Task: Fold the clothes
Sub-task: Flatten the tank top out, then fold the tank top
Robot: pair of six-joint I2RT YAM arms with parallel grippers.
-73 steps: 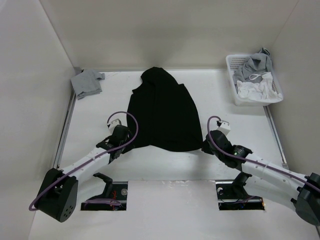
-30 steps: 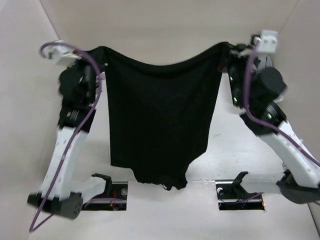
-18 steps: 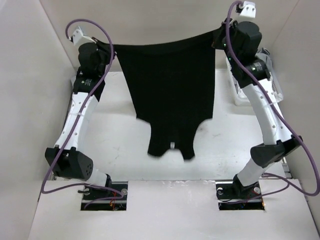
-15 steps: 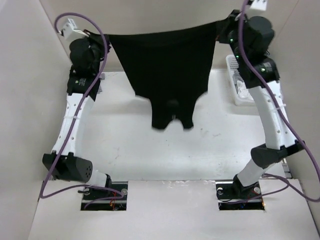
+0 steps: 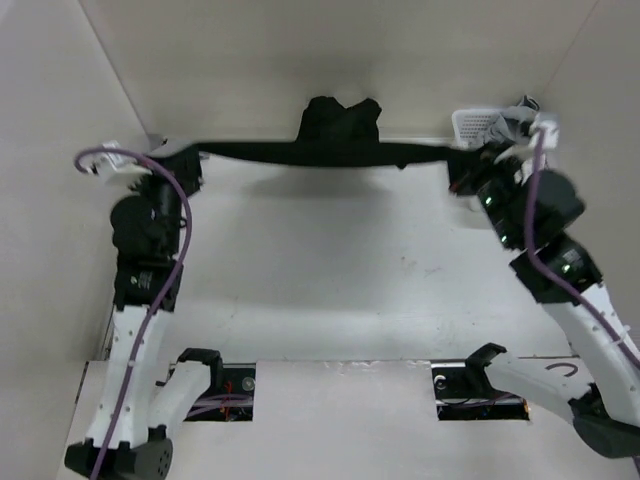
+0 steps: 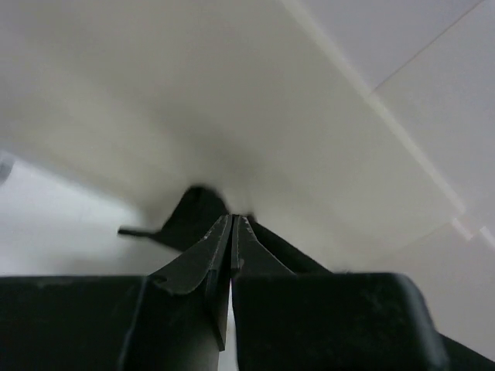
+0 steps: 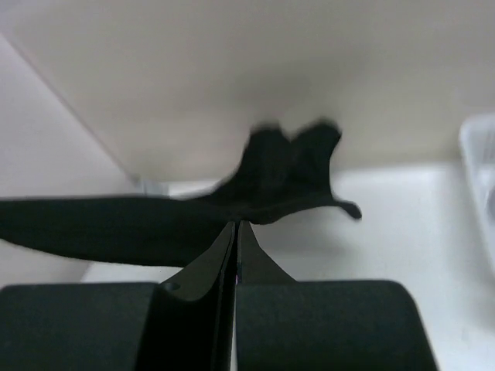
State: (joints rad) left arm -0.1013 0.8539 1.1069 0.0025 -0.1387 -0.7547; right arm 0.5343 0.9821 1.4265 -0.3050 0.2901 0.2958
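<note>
The left arm is raised steeply from its base at 7 o'clock, with the wrist bent forward toward 11 o'clock. The left tool is carried above the tabletop near the 10 o'clock corner. In the left wrist view its jaws are seen pressed together on a black edge, so one corner of the clothes is judged to be pinched there.

The clothes are held off the tabletop, stretched into a thin dark band along the 12 o'clock edge. A bunched lump at the middle is thrown up against the rear wall. The band is kept taut between the two holds, apparently so that the fabric can be flung outward and laid down flat without wrinkles. The fabric appears blurred, so the exact hang of its free part cannot be told.

The right tool is placed at 2 o'clock, level with its partner, and in the right wrist view its jaws are likewise closed on black fabric. The matching height and wide spacing are judged to keep the pulled edge straight. The right arm is leaned from its base at 5 o'clock toward 1 o'clock, with the elbow bent and the wrist folded inward. A white basket is partly hidden just behind it. No fold has yet been made. A flat spread is judged to be needed first.
</note>
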